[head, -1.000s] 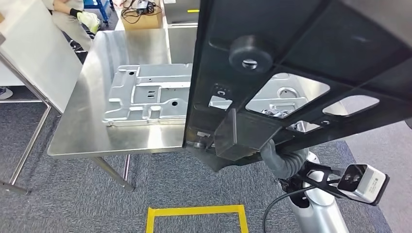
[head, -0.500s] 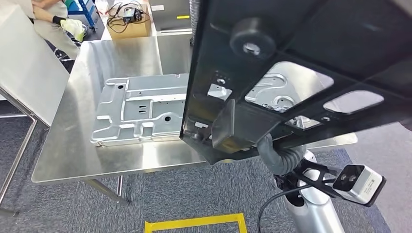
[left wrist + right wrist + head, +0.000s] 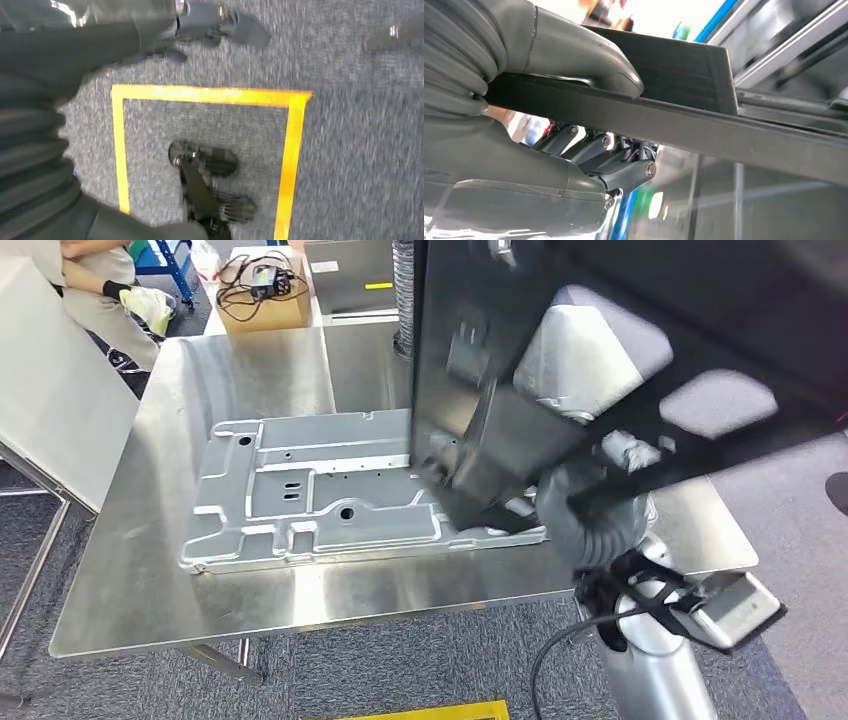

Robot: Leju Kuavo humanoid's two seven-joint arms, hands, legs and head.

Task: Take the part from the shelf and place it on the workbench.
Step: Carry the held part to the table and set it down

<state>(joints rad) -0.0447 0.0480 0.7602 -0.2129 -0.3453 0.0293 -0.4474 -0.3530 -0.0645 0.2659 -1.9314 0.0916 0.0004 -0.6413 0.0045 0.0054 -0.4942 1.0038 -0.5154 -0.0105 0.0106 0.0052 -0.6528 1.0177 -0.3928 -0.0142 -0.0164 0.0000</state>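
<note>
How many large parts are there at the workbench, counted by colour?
Black part, held by the right hand: 1
Silver metal part, lying on the workbench: 1
Total: 2

No lettering, label, brand or number can be read anywhere in these views. The black part (image 3: 640, 350) carries no legible marking, and motion blur smears its surface. The stamped metal panel (image 3: 320, 490) on the worktop (image 3: 150, 580) shows holes and ribs — no print. A small yellow strip (image 3: 378, 285) on the grey unit beyond the worktop may be a label, but it is too small to read. The yellow tape outline (image 3: 200, 95) on the carpet is a plain floor marking — no words on it.
</note>
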